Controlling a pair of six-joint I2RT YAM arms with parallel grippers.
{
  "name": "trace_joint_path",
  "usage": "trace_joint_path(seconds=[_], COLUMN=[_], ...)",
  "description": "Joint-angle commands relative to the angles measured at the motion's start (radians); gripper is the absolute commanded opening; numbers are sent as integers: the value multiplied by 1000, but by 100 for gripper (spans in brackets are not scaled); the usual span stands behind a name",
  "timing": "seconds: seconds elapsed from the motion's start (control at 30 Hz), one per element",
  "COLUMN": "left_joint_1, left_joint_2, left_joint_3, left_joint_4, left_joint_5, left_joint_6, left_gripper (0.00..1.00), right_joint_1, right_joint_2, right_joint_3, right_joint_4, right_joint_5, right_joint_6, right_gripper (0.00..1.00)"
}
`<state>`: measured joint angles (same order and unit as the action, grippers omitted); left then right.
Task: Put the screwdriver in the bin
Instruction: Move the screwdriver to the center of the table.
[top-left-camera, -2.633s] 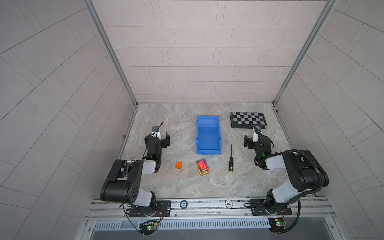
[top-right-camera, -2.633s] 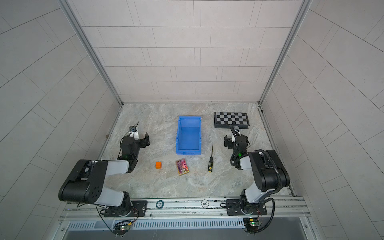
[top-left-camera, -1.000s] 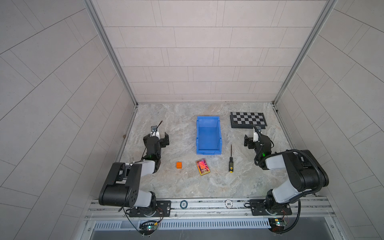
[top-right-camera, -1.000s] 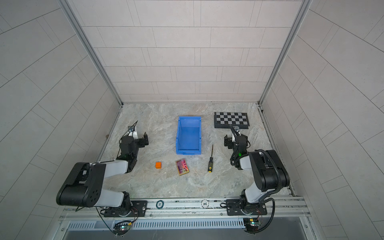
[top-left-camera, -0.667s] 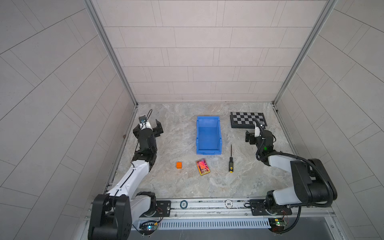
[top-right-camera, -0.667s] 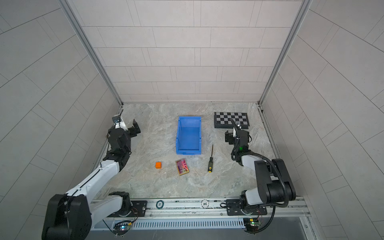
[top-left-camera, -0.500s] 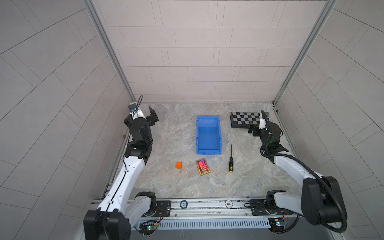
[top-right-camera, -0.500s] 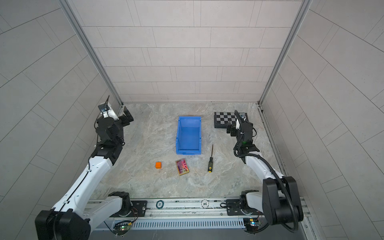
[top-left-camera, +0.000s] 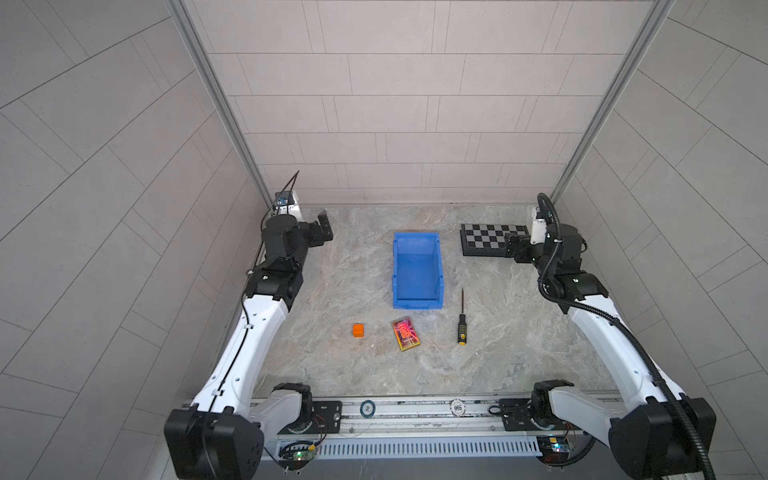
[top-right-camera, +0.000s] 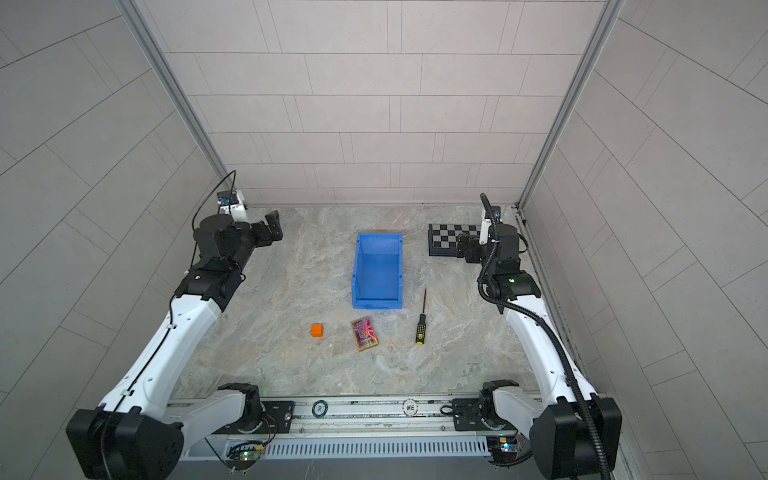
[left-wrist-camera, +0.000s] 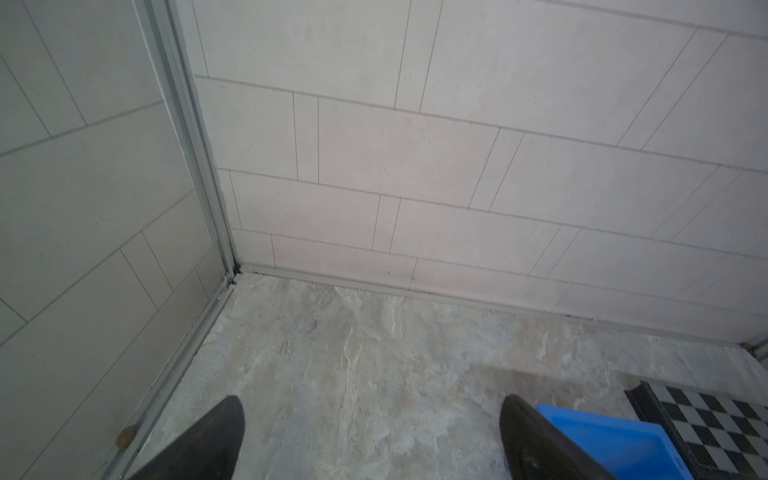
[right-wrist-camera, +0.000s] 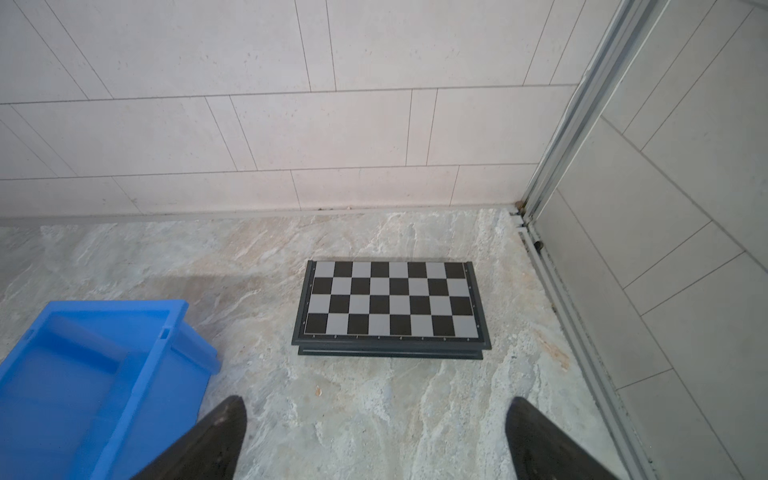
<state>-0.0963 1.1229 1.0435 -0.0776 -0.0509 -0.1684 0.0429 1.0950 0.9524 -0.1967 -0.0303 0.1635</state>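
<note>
Pale grey tiled walls (top-left-camera: 395, 104) close the space on three sides, with thin dark seams between the long tiles. Metal corner posts (top-left-camera: 218, 104) run down to a marbled beige-grey stone floor (top-left-camera: 353, 365). The light is soft and even.

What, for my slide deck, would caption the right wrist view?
Open right gripper above the marble table, facing the checkerboard, with the blue bin alongside.
</note>
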Motion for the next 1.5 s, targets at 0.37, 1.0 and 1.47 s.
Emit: trace_joint_path(seconds=[0.37, 1.0, 1.47], left_joint_1=[-95, -266, -267], left_joint_2=[90, 142, 154], left_joint_3=[39, 73, 66], left_joint_4=[-88, -147, -145], left_joint_5=[26, 316, 284], left_joint_6=[-29, -40, -40], left_gripper=[100, 99, 99], right_joint_1=[14, 417, 567], right_joint_2=[-52, 116, 210], right_joint_3=[-63, -14, -160], right_joint_4=[-12, -229, -279], right_joint_5=[-68, 187, 216], right_joint_6=[62, 338, 557], right_gripper=[99, 99, 88])
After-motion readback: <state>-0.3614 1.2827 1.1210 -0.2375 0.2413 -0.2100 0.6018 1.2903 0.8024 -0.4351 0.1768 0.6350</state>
